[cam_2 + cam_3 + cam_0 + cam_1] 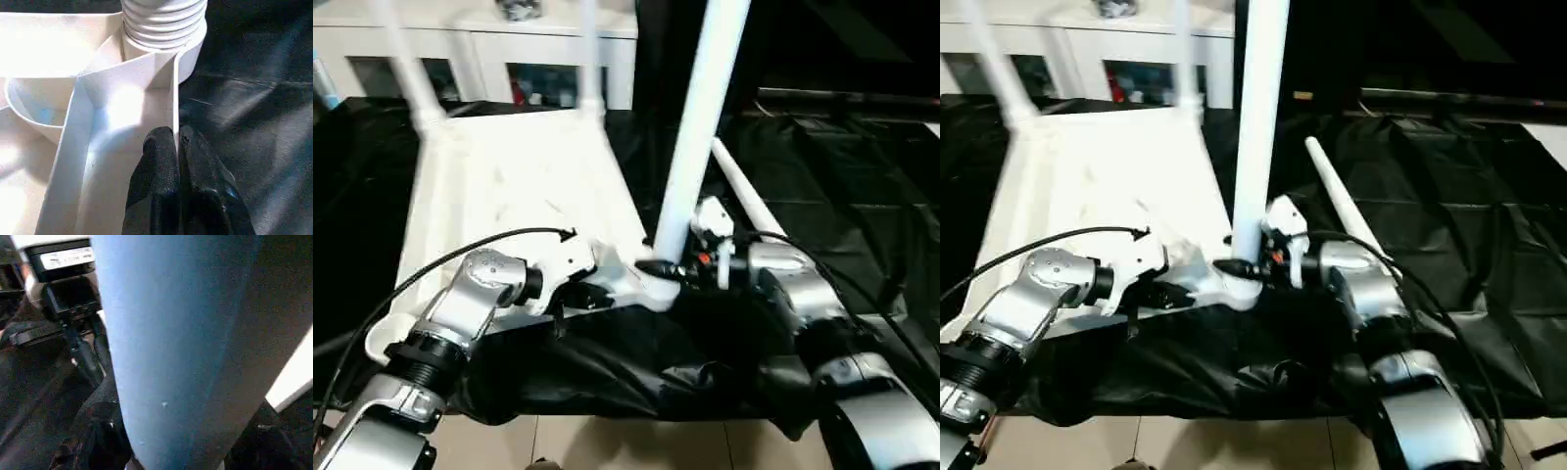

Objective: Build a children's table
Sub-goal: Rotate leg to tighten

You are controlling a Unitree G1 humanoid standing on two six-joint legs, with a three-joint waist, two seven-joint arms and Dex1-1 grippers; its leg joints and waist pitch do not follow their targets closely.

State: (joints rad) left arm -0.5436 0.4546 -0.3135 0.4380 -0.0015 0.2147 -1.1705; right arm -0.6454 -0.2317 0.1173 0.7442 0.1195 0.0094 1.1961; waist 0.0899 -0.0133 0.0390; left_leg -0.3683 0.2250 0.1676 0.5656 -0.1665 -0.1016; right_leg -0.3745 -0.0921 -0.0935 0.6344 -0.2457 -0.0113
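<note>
Two far legs stand in the upturned tabletop (509, 186); the third leg (690, 166), clamped between the right gripper (680, 264) fingers, stands threaded into its socket, the left gripper (178, 161) pinching the rim rib just below it; the fourth leg (744, 196) lies beyond on the cloth.

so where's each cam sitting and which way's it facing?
Head stereo pair: looks forward and down over both silver forearms at the upturned tabletop on black cloth.
Left wrist: along the left gripper, pinching a tabletop rib below the socket.
Right wrist: along the right gripper, close against the upright leg.
Shared: that leg in its corner socket.
</note>
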